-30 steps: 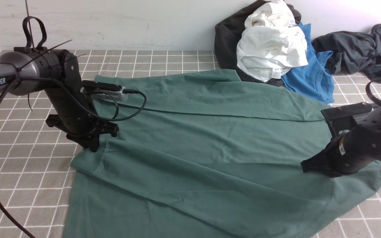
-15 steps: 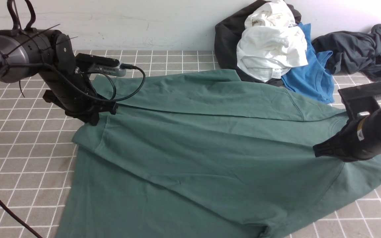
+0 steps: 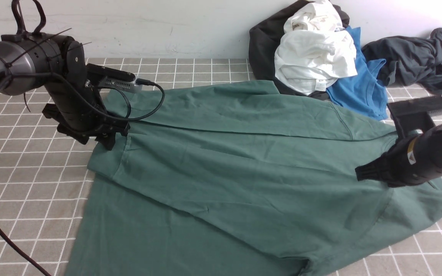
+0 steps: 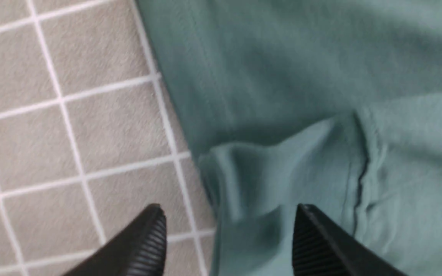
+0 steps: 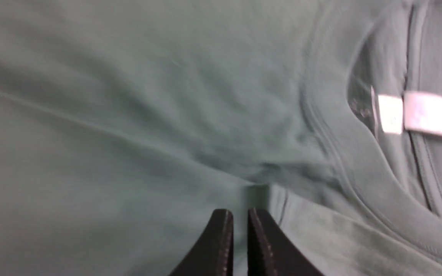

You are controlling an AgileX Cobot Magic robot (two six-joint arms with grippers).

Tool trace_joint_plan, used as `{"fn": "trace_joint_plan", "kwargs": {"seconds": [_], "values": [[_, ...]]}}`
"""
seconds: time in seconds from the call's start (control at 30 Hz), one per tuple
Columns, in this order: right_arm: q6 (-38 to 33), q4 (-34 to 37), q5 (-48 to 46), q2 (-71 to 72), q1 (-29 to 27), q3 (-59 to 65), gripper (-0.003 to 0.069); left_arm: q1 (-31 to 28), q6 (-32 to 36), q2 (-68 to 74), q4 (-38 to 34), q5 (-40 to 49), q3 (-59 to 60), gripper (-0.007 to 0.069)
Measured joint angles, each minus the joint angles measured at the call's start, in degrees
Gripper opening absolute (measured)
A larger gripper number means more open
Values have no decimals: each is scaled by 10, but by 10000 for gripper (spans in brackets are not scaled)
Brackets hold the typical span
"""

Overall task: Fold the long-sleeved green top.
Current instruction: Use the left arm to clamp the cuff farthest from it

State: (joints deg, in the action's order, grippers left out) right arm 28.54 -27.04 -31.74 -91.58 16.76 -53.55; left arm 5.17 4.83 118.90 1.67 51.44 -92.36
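The green long-sleeved top (image 3: 244, 165) lies spread over the checked cloth, with one layer folded across its middle. My left gripper (image 3: 109, 141) hovers at the fold's left corner. In the left wrist view it (image 4: 228, 209) stands open, straddling a bunched edge of the top (image 4: 282, 76) without pinching it. My right gripper (image 3: 360, 173) is raised over the top's right side near the collar. In the right wrist view its jaws (image 5: 240, 211) are a thin slit apart with green fabric (image 5: 129, 115) in it and creases running to the tips. The white neck label (image 5: 416, 115) shows beside them.
At the back right against the wall is a pile of a white garment (image 3: 313, 53), a bright blue t-shirt (image 3: 363, 88) and a black garment (image 3: 263, 50). A dark grey garment (image 3: 413, 57) lies further right. The grey checked cloth (image 3: 33, 184) shows left of the top.
Both arms moved up. The left jaws went from shut to open and let go of the corner. The right jaws parted slightly.
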Motion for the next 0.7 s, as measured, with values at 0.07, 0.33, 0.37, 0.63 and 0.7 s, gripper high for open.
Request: {"fn": "trace_joint_plan", "kwargs": {"seconds": [0.07, 0.33, 0.37, 0.63, 0.7], "values": [[-6, 3, 0, 30, 41, 0, 62, 0, -2, 0, 0, 20, -1, 419], [-133, 131, -8, 31, 202, 0, 62, 0, 32, -13, -40, 97, -1, 333], [-181, 164, -6, 16, 232, 0, 62, 0, 43, -29, -54, 107, -1, 316], [-348, 307, 75, -98, 297, 0, 62, 0, 68, -137, -96, 108, -1, 278], [-388, 345, 82, -122, 306, 0, 62, 0, 68, -171, -97, 98, -1, 278]]}}
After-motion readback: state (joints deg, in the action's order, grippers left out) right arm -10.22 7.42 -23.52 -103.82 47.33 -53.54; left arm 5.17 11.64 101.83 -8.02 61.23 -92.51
